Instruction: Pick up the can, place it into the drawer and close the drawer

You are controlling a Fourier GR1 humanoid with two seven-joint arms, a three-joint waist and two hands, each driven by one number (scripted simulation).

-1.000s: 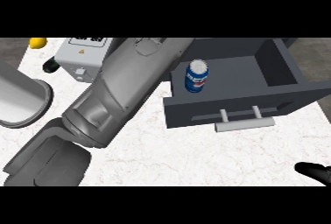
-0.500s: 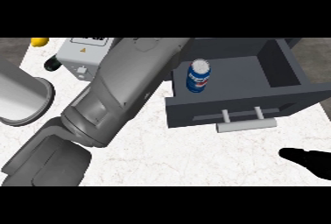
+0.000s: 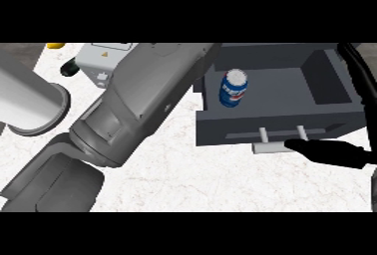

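A blue and white can point(image 3: 234, 89) stands upright inside the open dark grey drawer point(image 3: 324, 84), near its left wall. The drawer's front bears a pale handle point(image 3: 274, 146). My right hand point(image 3: 333, 152) comes in from the right edge with its thumb pointing left and its fingers pointing up; its thumb tip is over the right part of the handle. My left forearm point(image 3: 140, 104) crosses the view from the lower left up to the top edge beside the drawer. The left hand itself lies beyond the top of the view.
A large white cylinder point(image 3: 29, 99) lies at the left. A white box-shaped appliance point(image 3: 103, 60) and a small yellow thing point(image 3: 55, 46) sit at the back left. The black fingers of my right hand reach up along the drawer's right side. White marbled counter point(image 3: 221, 184) spreads in front.
My right hand has come up and left from the lower right corner to the drawer's front by the handle. The can and the left forearm have stayed in place.
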